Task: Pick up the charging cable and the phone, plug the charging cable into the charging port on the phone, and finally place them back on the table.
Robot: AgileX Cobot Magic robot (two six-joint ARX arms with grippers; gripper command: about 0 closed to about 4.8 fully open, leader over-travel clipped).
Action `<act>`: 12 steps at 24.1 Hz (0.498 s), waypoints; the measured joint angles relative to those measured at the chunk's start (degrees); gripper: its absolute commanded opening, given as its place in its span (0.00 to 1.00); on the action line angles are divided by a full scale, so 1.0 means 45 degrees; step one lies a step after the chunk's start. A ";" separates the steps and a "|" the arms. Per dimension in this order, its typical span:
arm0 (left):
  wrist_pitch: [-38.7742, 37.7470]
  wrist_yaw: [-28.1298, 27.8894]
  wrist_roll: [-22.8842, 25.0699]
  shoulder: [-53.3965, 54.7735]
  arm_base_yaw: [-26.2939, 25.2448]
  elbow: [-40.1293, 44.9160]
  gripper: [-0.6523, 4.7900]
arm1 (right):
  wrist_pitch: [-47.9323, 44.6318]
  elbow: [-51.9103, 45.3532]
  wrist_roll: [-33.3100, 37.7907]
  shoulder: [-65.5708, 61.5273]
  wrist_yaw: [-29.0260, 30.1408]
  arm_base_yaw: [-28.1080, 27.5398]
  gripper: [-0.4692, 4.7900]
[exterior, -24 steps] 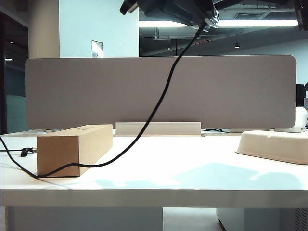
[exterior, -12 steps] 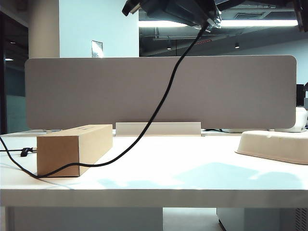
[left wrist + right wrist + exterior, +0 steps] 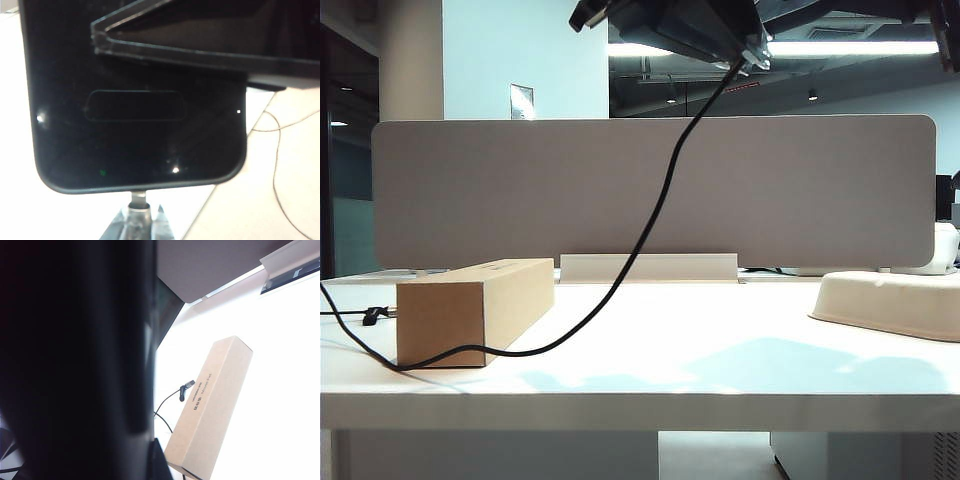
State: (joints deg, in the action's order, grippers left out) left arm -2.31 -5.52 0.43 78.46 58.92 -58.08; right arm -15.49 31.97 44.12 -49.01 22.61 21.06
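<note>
The black phone (image 3: 680, 25) is held high above the table (image 3: 700, 350), at the top edge of the exterior view. In the left wrist view the phone (image 3: 135, 115) fills the frame. The silver plug (image 3: 139, 200) sits at the charging port (image 3: 139, 189) on its short edge. My left gripper (image 3: 142, 220) is shut on that plug. The charging cable (image 3: 650, 220) hangs from the phone down to the table and curls round the box. My right gripper (image 3: 150, 460) is shut on the phone (image 3: 75, 365), which hides most of that view.
A cardboard box (image 3: 470, 305) lies at the left of the table, with a small black clip (image 3: 375, 316) beside it. A cream tray (image 3: 890, 300) sits at the right. The grey divider panel (image 3: 650, 190) stands behind.
The phone and plug have stayed almost still at the top. The cable's hanging loop has swung slightly and sags a little lower near the box.
</note>
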 measured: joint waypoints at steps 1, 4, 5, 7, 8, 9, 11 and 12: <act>0.0000 -0.0019 0.0000 0.0024 0.0000 0.0000 0.11 | 0.0000 0.0000 -0.0010 -0.0024 0.0000 0.0000 0.09; 0.0126 -0.0044 0.0000 0.0330 0.0005 -0.0005 0.11 | 0.0223 0.0000 -0.0053 -0.0087 -0.0053 -0.0019 0.09; 0.0121 -0.0039 0.0000 0.0369 0.0005 -0.0005 0.11 | 0.0272 -0.0005 -0.0053 -0.0092 -0.0068 -0.0019 0.09; 0.0170 -0.0039 0.0000 0.0384 0.0005 -0.0005 0.11 | 0.0277 -0.0005 -0.0053 -0.0092 -0.0083 -0.0019 0.09; 0.0170 -0.0044 0.0000 0.0384 0.0005 -0.0019 0.11 | 0.0262 0.0000 -0.0058 -0.0092 -0.0097 -0.0019 0.09; 0.0126 -0.0044 0.0000 0.0398 0.0005 -0.0073 0.11 | 0.0262 0.0000 -0.0053 -0.0092 -0.0102 -0.0019 0.09; -0.0034 -0.0087 0.0000 0.0427 0.0005 -0.0311 0.11 | 0.0078 0.0005 -0.0049 -0.0083 -0.0126 -0.0034 0.09; -0.0083 -0.0117 0.0000 0.0427 0.0005 -0.0432 0.11 | -0.0039 0.0005 -0.0053 -0.0058 -0.0151 -0.0039 0.09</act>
State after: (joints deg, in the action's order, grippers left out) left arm -2.68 -6.04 0.43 80.38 58.94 -60.03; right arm -15.66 31.99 43.88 -49.28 21.93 20.88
